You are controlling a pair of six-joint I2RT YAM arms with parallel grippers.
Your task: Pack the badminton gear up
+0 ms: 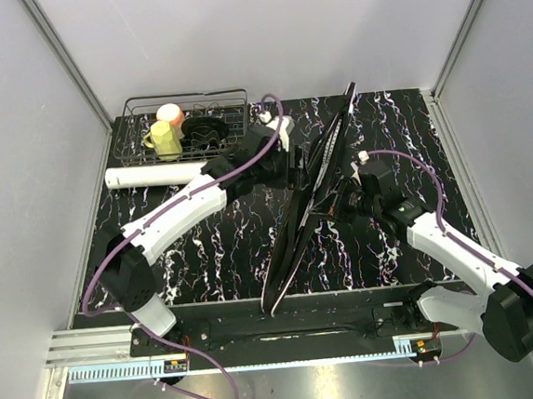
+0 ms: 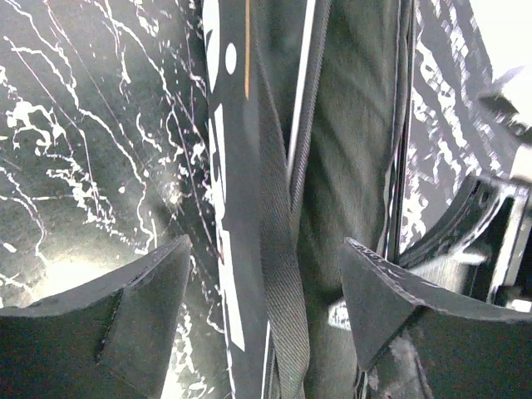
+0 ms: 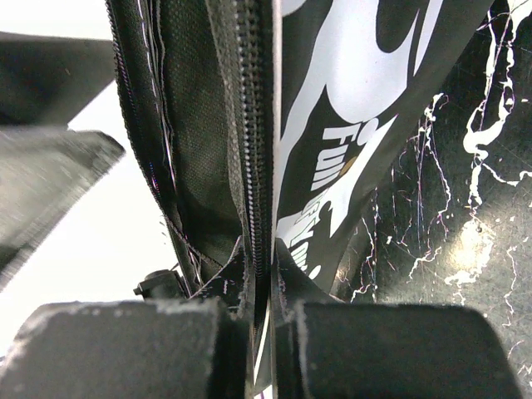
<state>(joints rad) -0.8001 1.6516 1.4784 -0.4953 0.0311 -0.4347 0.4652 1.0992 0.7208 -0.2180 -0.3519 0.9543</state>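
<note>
The black racket-shaped bag [image 1: 309, 200] stands on edge down the middle of the marbled table, lifted between both arms. My right gripper [image 1: 346, 197] is shut on the bag's zipper edge [image 3: 262, 166], its white print beside it. My left gripper [image 1: 293, 164] is open at the bag's upper left side; its fingers [image 2: 158, 283] straddle the bag's grey strap [image 2: 278, 249] without pinching it. The long white tube [image 1: 152, 175] lies at the left, behind the left arm. Rackets and shuttlecocks are not visible.
A black wire basket [image 1: 188, 122] with a yellow cup [image 1: 162, 140], a pink cup [image 1: 171, 114] and a dark object stands at the back left. Grey walls close in left, back and right.
</note>
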